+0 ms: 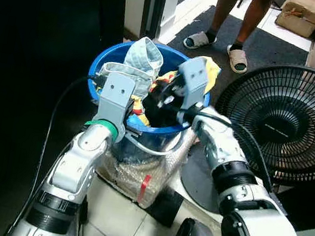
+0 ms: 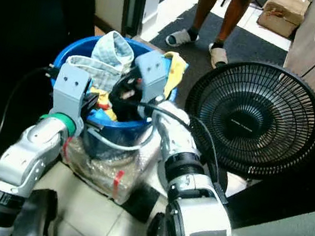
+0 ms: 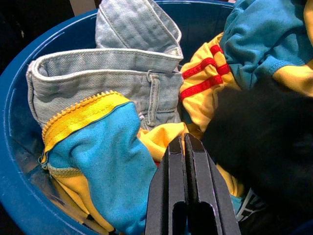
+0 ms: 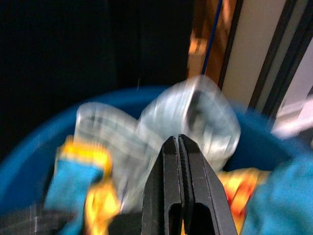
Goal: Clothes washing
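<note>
Clothes [image 3: 146, 93] heaped in a blue bucket [image 1: 110, 55], pale denim piece standing upright at the far side.

Yellow-and-teal garments [image 3: 98, 147] lie nearer. Left gripper [image 3: 185, 147] and right gripper [image 4: 179, 147] both hover over the pile, fingers pressed together, holding nothing. Right of the bucket stands a black fan [image 1: 290, 122].

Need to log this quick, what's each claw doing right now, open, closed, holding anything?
Left claw: closed, empty, over the clothes in the blue bucket.
Right claw: closed, empty, above the clothes.

Both arms reach into a blue bucket [image 2: 75, 50] of clothes [image 2: 108, 55] beside a black fan [image 2: 254, 119].
</note>
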### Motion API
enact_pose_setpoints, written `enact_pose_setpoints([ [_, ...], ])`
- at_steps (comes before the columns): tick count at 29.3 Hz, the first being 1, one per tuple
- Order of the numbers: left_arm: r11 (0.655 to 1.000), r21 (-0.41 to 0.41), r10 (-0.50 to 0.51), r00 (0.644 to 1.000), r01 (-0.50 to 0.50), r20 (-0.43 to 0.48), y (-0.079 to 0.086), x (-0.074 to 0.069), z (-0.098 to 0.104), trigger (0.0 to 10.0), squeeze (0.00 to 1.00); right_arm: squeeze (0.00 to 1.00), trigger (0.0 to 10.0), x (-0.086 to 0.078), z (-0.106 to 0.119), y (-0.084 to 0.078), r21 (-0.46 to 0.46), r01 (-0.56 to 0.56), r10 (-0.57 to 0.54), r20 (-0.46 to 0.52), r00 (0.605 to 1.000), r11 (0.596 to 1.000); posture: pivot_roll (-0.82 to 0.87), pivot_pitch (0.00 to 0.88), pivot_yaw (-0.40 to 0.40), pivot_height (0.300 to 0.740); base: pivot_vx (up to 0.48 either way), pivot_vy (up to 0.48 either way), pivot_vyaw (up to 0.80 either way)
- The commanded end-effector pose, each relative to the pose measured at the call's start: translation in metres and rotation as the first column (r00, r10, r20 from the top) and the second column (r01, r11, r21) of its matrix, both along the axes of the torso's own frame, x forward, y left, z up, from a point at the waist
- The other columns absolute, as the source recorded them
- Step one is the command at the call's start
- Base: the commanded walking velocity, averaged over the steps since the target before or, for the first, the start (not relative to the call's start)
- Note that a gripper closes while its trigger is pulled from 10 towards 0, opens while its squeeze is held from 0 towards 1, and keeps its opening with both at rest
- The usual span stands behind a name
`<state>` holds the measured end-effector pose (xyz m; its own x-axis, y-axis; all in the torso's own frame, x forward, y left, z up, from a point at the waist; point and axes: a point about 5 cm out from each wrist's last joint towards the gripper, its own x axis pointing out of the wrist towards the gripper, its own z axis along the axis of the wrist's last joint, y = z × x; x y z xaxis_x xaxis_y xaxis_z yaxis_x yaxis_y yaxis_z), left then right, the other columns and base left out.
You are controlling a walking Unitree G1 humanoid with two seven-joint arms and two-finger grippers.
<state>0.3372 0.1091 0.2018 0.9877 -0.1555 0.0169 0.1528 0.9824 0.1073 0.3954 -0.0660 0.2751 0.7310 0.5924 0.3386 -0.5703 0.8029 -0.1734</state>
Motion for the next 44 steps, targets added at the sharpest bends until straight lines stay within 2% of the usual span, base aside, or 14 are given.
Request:
enact_pose_setpoints([
  [1,0.999,0.03,0.03,0.983,-0.025,-0.182,0.006,-0.002,-0.042,10.0,0.0,0.0,10.0,-0.01,0.047,-0.015,0.195,0.055,-0.09,0.176,0.98,0.979,0.17,0.185,-0.029,0.491,0.0,0.0,0.0],
  [5,0.999,0.031,0.025,0.983,-0.02,-0.18,0.004,-0.001,-0.041,10.0,0.0,0.0,10.0,-0.022,0.087,-0.032,0.322,0.074,-0.174,0.295,0.94,0.944,0.17,0.182,-0.024,0.491,0.0,0.0,0.0],
  [11,0.999,0.031,0.022,0.984,-0.016,-0.179,0.004,0.0,-0.04,10.0,0.0,0.0,10.0,-0.028,0.106,-0.04,0.358,0.061,-0.192,0.341,0.92,0.932,0.17,0.18,-0.02,0.491,0.0,0.0,0.0],
  [15,0.999,0.032,0.017,0.984,-0.011,-0.178,0.003,0.001,-0.04,10.0,0.0,0.0,10.0,-0.029,0.111,-0.038,0.226,0.068,-0.146,0.351,0.925,0.972,0.16,0.174,-0.014,0.491,0.0,0.0,0.0],
  [17,0.999,0.032,0.013,0.984,-0.008,-0.178,0.003,0.002,-0.041,10.0,0.0,0.0,10.0,-0.015,0.072,-0.029,0.051,0.102,-0.11,0.208,0.972,0.994,0.15,0.178,-0.015,0.491,0.0,0.0,0.0],
  [20,0.999,0.032,0.013,0.984,-0.007,-0.179,0.003,0.002,-0.041,10.0,0.0,0.03,10.0,-0.006,0.045,-0.026,-0.042,0.127,-0.122,0.101,0.987,0.991,0.15,0.18,-0.017,0.491,0.0,0.0,0.0],
  [21,0.999,0.032,0.012,0.984,-0.007,-0.179,0.002,0.002,-0.041,10.0,0.0,0.69,10.0,0.0,0.025,-0.025,-0.101,0.131,-0.131,0.001,0.991,0.986,0.15,0.18,-0.017,0.491,0.0,0.0,0.0],
  [22,0.999,0.032,0.013,0.984,-0.008,-0.18,0.002,0.002,-0.041,10.0,0.0,1.0,10.0,0.005,0.006,-0.022,-0.177,0.108,-0.127,-0.1,0.987,0.978,0.15,0.183,-0.026,0.491,0.0,0.0,0.0],
  [24,0.999,0.032,0.013,0.984,-0.008,-0.18,0.002,0.002,-0.041,10.0,0.0,1.0,10.0,0.005,0.006,-0.022,-0.177,0.108,-0.127,-0.1,0.987,0.978,0.15,0.183,-0.026,0.491,0.0,0.0,0.0],
  [28,1.0,0.025,0.023,0.983,-0.018,-0.182,0.002,0.002,-0.043,10.0,0.0,1.0,10.0,0.008,-0.029,-0.016,-0.311,-0.017,-0.077,-0.288,0.955,0.95,0.14,0.185,-0.046,0.491,0.0,0.0,0.0],
  [31,0.999,0.021,0.027,0.983,-0.024,-0.183,0.002,0.001,-0.044,10.0,0.0,1.0,10.0,0.008,-0.04,-0.017,-0.367,-0.054,-0.071,-0.318,0.946,0.929,0.13,0.186,-0.056,0.491,0.0,0.0,0.0],
  [34,0.999,0.021,0.027,0.983,-0.024,-0.183,0.002,0.001,-0.044,10.0,0.0,1.0,10.0,0.008,-0.04,-0.017,-0.367,-0.054,-0.071,-0.318,0.946,0.929,0.13,0.186,-0.056,0.491,0.0,0.0,0.0],
  [36,0.999,0.014,0.034,0.982,-0.032,-0.184,0.002,0.001,-0.046,10.0,0.0,1.0,10.0,0.007,-0.05,-0.02,-0.457,-0.116,-0.062,-0.358,0.932,0.882,0.11,0.19,-0.07,0.491,0.0,0.0,0.0],
  [44,0.999,0.006,0.034,0.982,-0.033,-0.184,0.0,0.001,-0.047,10.0,0.0,1.0,10.0,0.007,-0.039,-0.012,-0.503,-0.241,0.022,-0.401,0.916,0.83,0.1,0.195,-0.079,0.491,0.0,0.0,0.0],
])
